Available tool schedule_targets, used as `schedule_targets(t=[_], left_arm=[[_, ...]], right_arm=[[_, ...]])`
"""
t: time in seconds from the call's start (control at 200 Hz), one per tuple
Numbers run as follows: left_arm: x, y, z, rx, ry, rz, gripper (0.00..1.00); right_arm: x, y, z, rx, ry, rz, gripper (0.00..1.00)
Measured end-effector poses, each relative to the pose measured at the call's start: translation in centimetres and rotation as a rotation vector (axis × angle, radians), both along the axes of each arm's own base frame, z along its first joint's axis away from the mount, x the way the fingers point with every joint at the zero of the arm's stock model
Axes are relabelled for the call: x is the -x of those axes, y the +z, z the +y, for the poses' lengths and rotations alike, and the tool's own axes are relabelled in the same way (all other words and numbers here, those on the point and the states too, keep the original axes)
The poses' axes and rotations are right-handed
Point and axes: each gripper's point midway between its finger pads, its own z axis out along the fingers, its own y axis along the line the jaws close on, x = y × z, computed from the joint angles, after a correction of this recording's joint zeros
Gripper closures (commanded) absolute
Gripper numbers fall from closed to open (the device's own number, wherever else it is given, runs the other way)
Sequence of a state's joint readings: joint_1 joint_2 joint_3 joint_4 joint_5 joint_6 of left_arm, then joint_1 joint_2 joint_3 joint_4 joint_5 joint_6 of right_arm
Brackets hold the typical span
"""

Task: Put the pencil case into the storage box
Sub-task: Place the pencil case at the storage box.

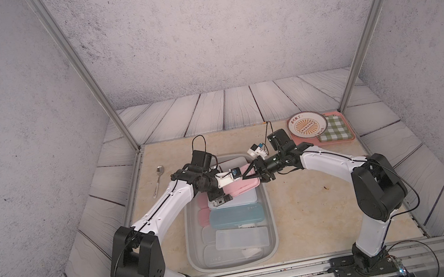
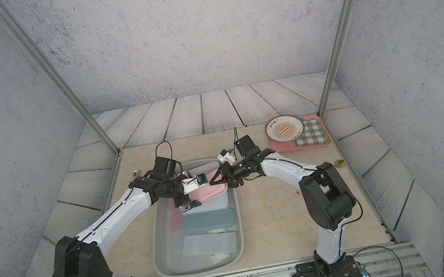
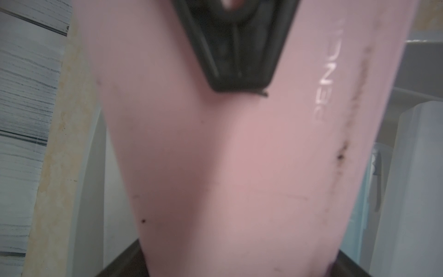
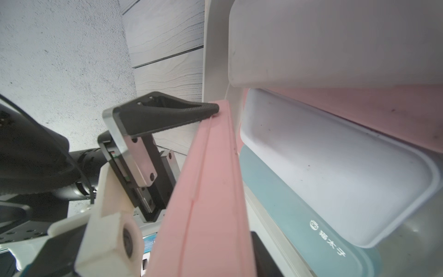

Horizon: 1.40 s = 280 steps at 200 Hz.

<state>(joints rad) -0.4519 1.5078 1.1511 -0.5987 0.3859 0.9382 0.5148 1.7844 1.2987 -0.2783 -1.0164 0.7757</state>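
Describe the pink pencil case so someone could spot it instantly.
Start at the large grey storage box. Over its far end, the pink pencil case is held tilted in the air. The blue case and the rest sit down inside the box.

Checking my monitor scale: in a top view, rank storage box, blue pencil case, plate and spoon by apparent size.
1. storage box
2. blue pencil case and plate: close, and the plate sits farther back, so unranked
3. spoon

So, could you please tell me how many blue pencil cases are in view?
1: the blue pencil case lies flat inside the storage box, midway along it; others could be hidden under the pile.
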Motion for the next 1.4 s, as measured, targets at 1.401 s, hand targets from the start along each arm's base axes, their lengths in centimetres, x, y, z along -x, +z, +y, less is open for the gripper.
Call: schedule_targets(t=[1.401], left_arm=[[1.7,2.5,14.0,0.32,1.089,0.37,0.04]], right_arm=[[-1.6,-3.1,2.8,0.05,-0.143,0.007,0.73]])
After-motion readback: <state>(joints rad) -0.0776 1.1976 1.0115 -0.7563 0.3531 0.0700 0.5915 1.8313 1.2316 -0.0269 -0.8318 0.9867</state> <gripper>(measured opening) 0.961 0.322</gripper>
